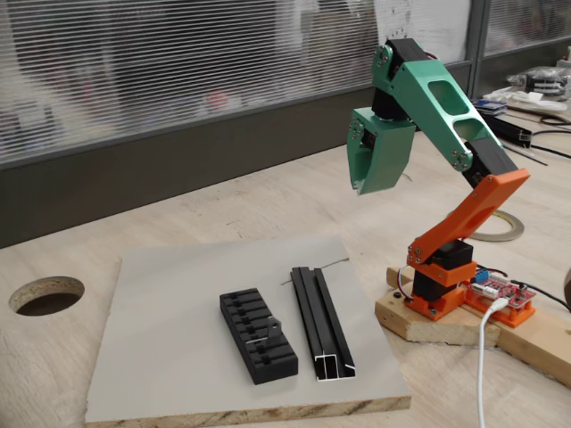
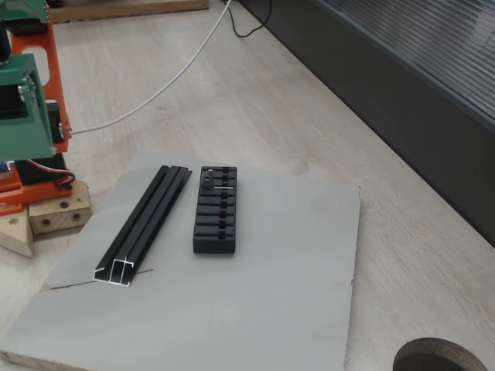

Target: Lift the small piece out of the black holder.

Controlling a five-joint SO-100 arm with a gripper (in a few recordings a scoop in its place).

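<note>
Bracket status first: the small piece point(image 1: 270, 332) sits in the black holder point(image 1: 257, 335), in a slot toward the near end in the fixed view with the arm on the right; in the other fixed view it point(image 2: 213, 182) shows toward the far end of the holder point(image 2: 216, 210). One leg stands up out of the slot, the other lies thin and pale across the top. I cannot tell how deep the seated part goes.

Holder rests on a grey board point(image 1: 169, 357) on the desk, just beside a long black rail point(image 1: 319, 323), at an angle to and apart from it.

End effector point(image 1: 378, 183) hangs high above the far right of the board, well clear of the holder, pointing down. From this angle I see it as one green wedge and cannot tell whether its fingers are spread or pressed together. It carries nothing that I can see.

My judgement on handling:
- Piece looks like thin metal: very light, stiff, smooth, so likely slippery in the fingers and prone to flick away if pinched off-centre.
- Best hold is the upright leg, fingers on its two flat faces, pulling straight up along the slot.
- Holder seems light plastic and unclamped; if the piece binds, I expect the whole block may lift or slide toward the rail.
</note>
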